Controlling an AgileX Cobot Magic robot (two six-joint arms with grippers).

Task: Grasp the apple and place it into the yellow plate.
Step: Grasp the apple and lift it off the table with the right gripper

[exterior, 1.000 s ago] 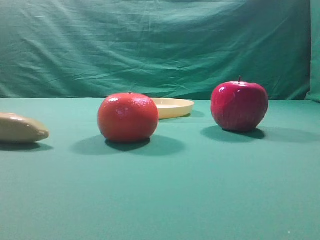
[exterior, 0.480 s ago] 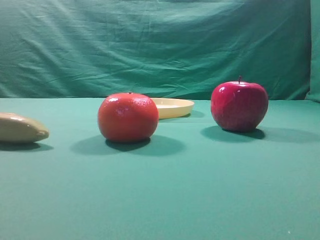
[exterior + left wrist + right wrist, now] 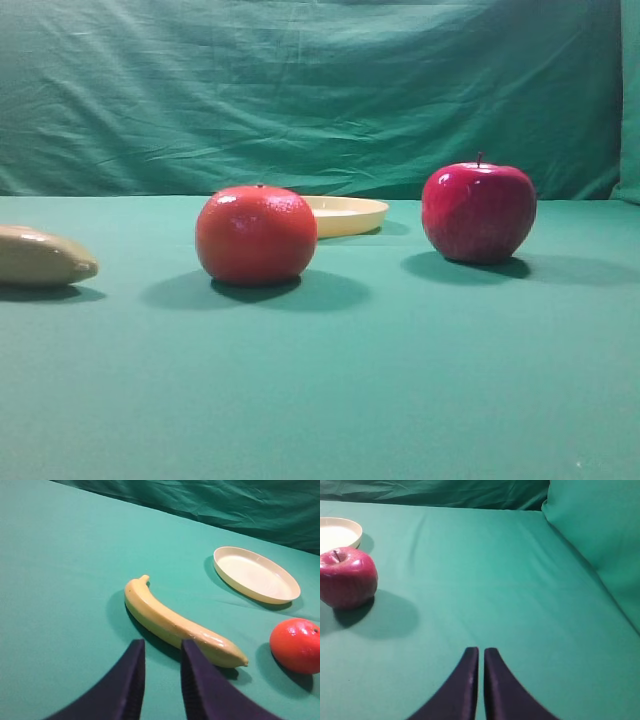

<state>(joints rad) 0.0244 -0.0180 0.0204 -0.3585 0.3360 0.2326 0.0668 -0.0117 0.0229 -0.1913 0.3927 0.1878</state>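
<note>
The glossy crimson apple [image 3: 478,212] stands upright on the green cloth at the right, and shows again at the left of the right wrist view [image 3: 346,577]. Behind the orange-red fruit lies the pale yellow plate [image 3: 348,214], partly hidden by it; the left wrist view shows the plate [image 3: 256,574] bare, and its rim [image 3: 351,526] peeks in at the right wrist view's top left. My right gripper [image 3: 481,653] is shut with nothing in it, well to the right of the apple. My left gripper [image 3: 161,647] hovers by the banana, its fingers slightly apart and holding nothing. Neither gripper appears in the exterior view.
An orange-red round fruit [image 3: 256,234] sits left of centre, in front of the plate. A tan-yellow banana [image 3: 175,622] lies at the far left [image 3: 40,257]. A green cloth backdrop [image 3: 320,90] hangs behind, and a fold of it rises at the right [image 3: 600,535].
</note>
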